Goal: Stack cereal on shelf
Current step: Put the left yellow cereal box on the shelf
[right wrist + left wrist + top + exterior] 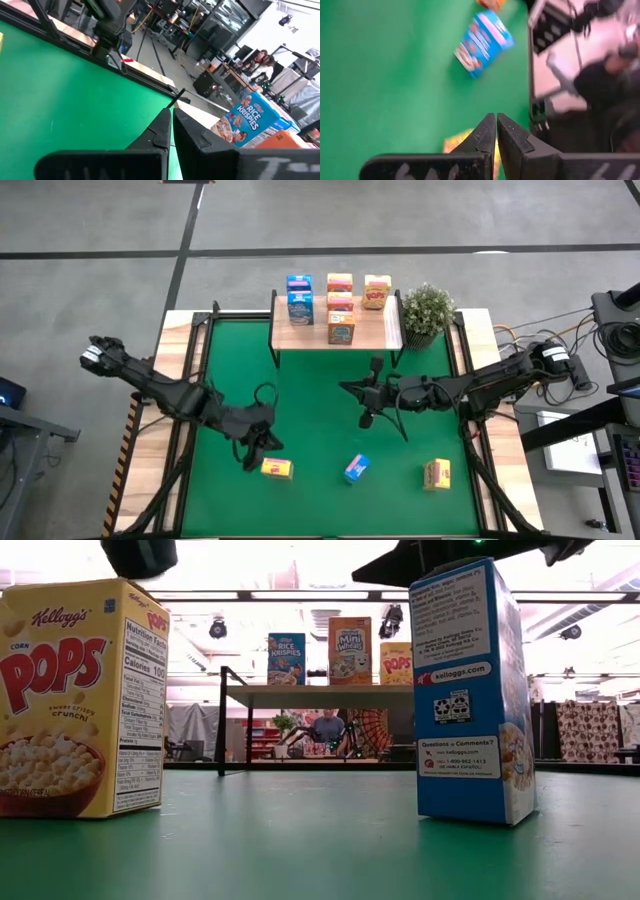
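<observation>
hovering closed left end effector (pixel 255 448) just beside yellow cereal box (pixel 277 469); right end effector (pixel 367 392) closed.

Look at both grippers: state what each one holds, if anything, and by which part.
Nothing is held. The left gripper is shut and empty above the green mat near a yellow cereal box. The right gripper is shut and empty over mid-mat.

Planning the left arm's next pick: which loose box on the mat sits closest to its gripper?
The yellow box, leftmost of three, just beside the shut left gripper; the blue box lies farther right.
</observation>
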You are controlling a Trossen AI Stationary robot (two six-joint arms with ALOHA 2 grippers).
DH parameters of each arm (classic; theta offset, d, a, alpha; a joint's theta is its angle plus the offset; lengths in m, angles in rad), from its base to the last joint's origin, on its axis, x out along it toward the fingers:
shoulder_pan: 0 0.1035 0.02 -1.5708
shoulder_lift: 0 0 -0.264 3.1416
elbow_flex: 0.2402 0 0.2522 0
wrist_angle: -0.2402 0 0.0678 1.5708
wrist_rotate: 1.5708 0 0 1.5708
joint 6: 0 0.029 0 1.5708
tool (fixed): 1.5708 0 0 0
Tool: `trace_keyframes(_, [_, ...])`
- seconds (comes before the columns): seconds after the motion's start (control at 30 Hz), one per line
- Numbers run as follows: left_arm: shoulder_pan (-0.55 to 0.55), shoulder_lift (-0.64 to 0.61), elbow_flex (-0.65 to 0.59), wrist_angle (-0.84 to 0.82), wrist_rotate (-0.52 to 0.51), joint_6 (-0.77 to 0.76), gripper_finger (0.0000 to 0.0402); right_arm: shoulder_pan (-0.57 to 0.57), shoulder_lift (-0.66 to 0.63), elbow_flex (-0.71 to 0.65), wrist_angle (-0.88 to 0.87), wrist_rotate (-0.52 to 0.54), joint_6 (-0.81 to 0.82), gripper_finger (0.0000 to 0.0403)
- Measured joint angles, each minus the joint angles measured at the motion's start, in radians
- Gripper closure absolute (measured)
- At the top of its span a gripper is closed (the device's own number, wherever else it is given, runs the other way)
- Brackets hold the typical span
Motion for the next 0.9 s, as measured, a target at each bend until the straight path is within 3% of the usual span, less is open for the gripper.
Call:
trace_keyframes(0.23, [-0.144,0.13,0.118,-0.105,-0.043,-0.042,0.0402,0.012,-0.102,-0.078,0.027,-0.003,0.007,0.0394])
trace_keyframes(0.53, [-0.183,0.288,0.2,-0.214,-0.047,-0.066,0.0394,0.019,-0.199,-0.15,0.026,-0.089,0.077,0.0394])
trace_keyframes(0.7, [-0.188,0.332,0.251,-0.274,-0.052,-0.064,0.0343,0.03,-0.197,-0.157,0.026,-0.106,0.1,0.0394])
trace_keyframes(0.9, [-0.194,0.378,0.278,-0.408,-0.14,-0.067,0.025,0.057,-0.188,-0.157,0.026,-0.106,0.111,0.0394])
